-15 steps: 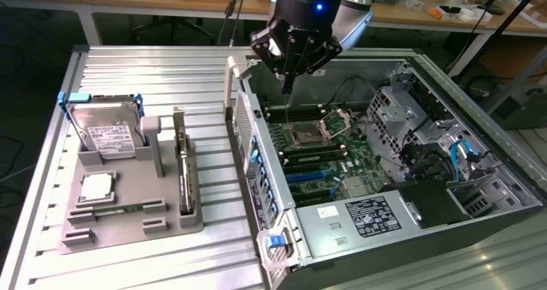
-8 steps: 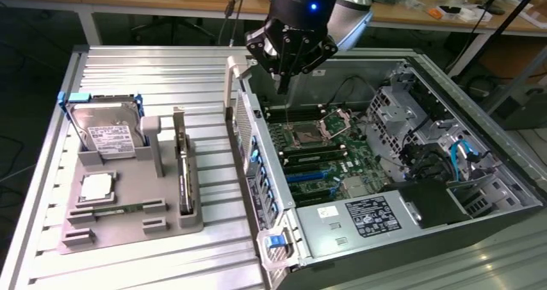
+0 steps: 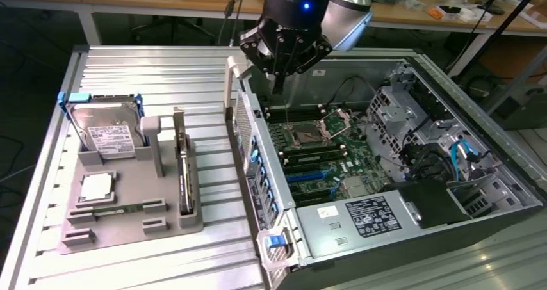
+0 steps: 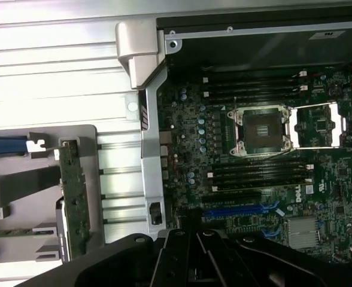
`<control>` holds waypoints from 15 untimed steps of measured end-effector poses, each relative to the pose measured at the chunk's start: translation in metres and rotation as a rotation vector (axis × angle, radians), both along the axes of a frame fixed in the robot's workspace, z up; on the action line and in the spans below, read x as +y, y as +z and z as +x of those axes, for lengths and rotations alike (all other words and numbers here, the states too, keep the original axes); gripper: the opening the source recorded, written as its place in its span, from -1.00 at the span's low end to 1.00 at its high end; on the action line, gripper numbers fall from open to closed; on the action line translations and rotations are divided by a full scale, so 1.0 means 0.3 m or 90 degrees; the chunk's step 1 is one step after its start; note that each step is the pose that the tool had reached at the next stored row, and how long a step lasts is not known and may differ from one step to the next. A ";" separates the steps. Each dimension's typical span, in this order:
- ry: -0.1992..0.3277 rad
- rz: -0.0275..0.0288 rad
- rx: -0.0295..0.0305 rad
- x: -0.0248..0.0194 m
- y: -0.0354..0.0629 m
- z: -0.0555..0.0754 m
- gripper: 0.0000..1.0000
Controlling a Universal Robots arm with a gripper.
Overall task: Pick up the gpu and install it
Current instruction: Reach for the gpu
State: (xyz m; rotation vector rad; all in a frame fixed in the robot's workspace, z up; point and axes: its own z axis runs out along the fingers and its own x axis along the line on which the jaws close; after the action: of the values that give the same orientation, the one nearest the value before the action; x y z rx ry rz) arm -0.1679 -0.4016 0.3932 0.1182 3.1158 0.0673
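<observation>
Pincer (image 3: 276,80) pressed together and holding nothing, poised over the open computer case (image 3: 253,150), with the gpu (image 3: 182,175) well apart, lower and toward the exterior view's left, standing edge-on in a grey holder (image 3: 128,221) on the surface (image 3: 154,72).

The robot's arm comes in from the top of the exterior view. Its last silver-grey tubular joint (image 3: 349,15) leans in from the exterior view's right. Joined to it is a glossy black cylindrical wrist housing (image 3: 295,2), with a small blue light (image 3: 306,7) glowing on its face. From this housing hangs the black linkage gripper (image 3: 278,79), pointing almost straight down. Its angular links spread at the knuckles and converge below, so the slim fingers are drawn fully together into one narrow tip. In the wrist view the dark links (image 4: 200,257) lie folded close, side by side.
</observation>
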 end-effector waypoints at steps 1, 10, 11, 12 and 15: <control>0.000 0.0000 0.0000 0.000 0.000 -0.004 -0.79; 0.000 0.0000 0.0000 0.002 0.000 -0.029 -0.79; 0.000 0.0000 0.0000 0.002 0.000 -0.031 -0.79; 0.000 0.0000 0.0000 0.002 0.000 -0.033 -0.79; 0.000 0.0000 0.0000 0.002 0.000 -0.040 -0.79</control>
State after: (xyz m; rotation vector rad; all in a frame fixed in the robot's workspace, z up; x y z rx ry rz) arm -0.1798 -0.4009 0.3932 0.1182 3.1158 0.0673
